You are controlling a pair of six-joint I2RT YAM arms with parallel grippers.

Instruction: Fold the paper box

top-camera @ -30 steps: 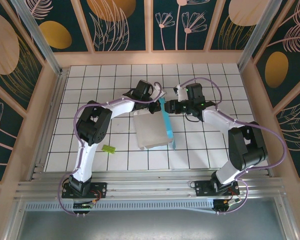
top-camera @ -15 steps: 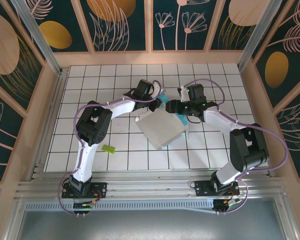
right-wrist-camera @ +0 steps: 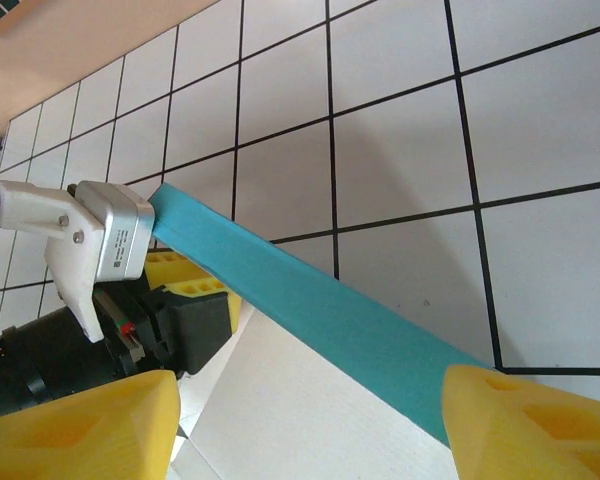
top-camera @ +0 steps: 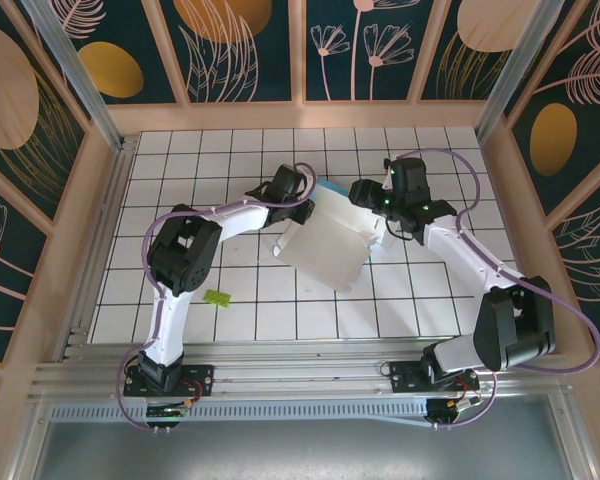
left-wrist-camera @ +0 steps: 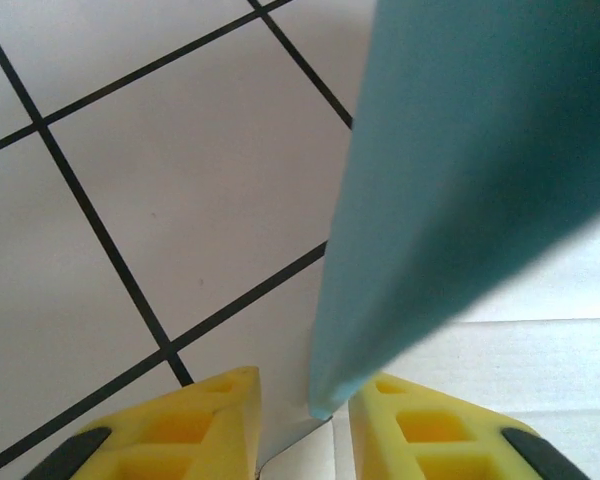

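**A:** Count?

**B:** 1 thin cardboard paper box point(top-camera: 325, 250), white face up with turquoise showing along its far and right edges. 1 small lime-green scrap point(top-camera: 217, 297). 2 arms, 2 grippers.

**A:** Box position?

**B:** Middle of the white tiled table point(top-camera: 180, 160), skewed to the grid lines. It lies between the 2 grippers, and its far edge is up at them.

**A:** Left gripper point(left-wrist-camera: 302, 405)?

**B:** Yellow fingers a little apart. The corner of a raised turquoise flap dips into the gap. Not pinched, as far as the left wrist view shows.

**A:** Right gripper point(right-wrist-camera: 310, 400)?

**B:** Fingers wide apart. A turquoise strip runs across the gap to the right-hand finger. Cannot tell whether they touch.

**A:** Room to move?

**B:** Bare tiles run between the box and the wooden rim point(top-camera: 300, 115) at the far side. More bare tiles lie along the near edge and on the right. The scrap lies well apart from the box, toward the near-left.
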